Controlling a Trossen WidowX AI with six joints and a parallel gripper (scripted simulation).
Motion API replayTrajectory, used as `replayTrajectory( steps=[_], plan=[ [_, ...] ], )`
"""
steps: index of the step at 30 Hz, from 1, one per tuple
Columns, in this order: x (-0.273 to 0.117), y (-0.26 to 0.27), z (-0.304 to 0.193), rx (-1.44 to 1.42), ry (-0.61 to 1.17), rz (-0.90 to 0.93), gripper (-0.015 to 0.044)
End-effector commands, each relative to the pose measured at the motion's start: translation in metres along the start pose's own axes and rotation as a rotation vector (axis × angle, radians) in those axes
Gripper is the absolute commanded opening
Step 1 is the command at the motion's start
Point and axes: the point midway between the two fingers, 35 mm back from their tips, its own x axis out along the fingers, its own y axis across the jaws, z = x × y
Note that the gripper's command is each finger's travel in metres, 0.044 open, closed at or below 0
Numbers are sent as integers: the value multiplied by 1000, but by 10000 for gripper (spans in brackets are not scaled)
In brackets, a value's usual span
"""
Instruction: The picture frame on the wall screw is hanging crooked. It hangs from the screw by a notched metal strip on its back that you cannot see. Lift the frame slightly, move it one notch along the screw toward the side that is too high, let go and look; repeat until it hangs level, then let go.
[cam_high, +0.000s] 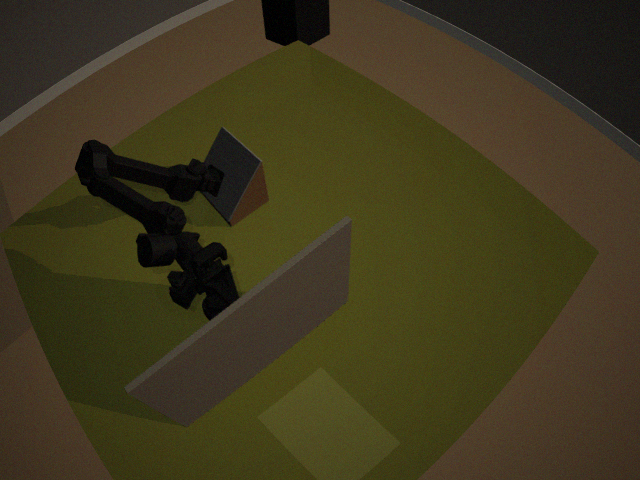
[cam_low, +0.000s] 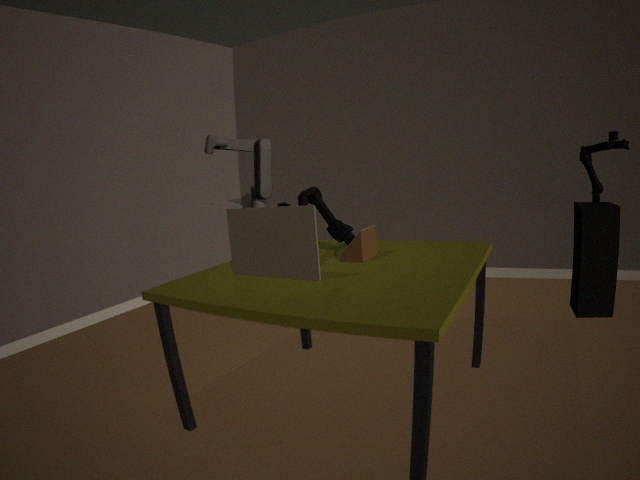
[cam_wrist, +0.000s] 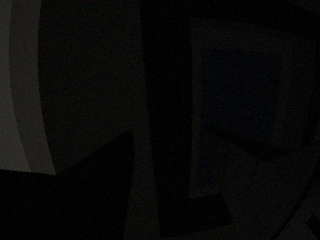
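Note:
The picture frame (cam_wrist: 167, 65) shows in the wrist view as a very dark border around a grey mat and a blue picture (cam_wrist: 240, 90). The top and exterior views do not show its front, as the upright wall panel (cam_high: 258, 330) (cam_low: 273, 242) hides it. My gripper (cam_high: 223, 297) (cam_wrist: 167, 135) is at the far side of that panel. In the wrist view its fingers stand open on either side of the frame's long dark side bar, with small gaps seen beside the bar. The bar leans slightly in that view. The screw is hidden, and I cannot tell how level the frame hangs.
My arm's base sits at the slanted wedge mount (cam_high: 248, 201) (cam_low: 364, 245) on the green table (cam_high: 439, 232) (cam_low: 382, 289). A pale square (cam_high: 330, 426) lies before the panel. A white arm (cam_low: 262, 167) and a black pedestal (cam_low: 594, 258) with another arm stand beyond the table.

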Motion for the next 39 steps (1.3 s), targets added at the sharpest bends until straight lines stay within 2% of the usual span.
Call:
replayTrajectory(
  steps=[1, 18, 20, 21, 39],
  plan=[
    [0, 0, 0, 4, -1, -2, 173],
    [0, 0, 0, 4, -1, -2, 60],
    [0, 0, 0, 4, -1, -2, 7],
    [0, 0, 0, 4, -1, -2, 0],
    [0, 3, 0, 5, -1, -2, 0]
  ],
)
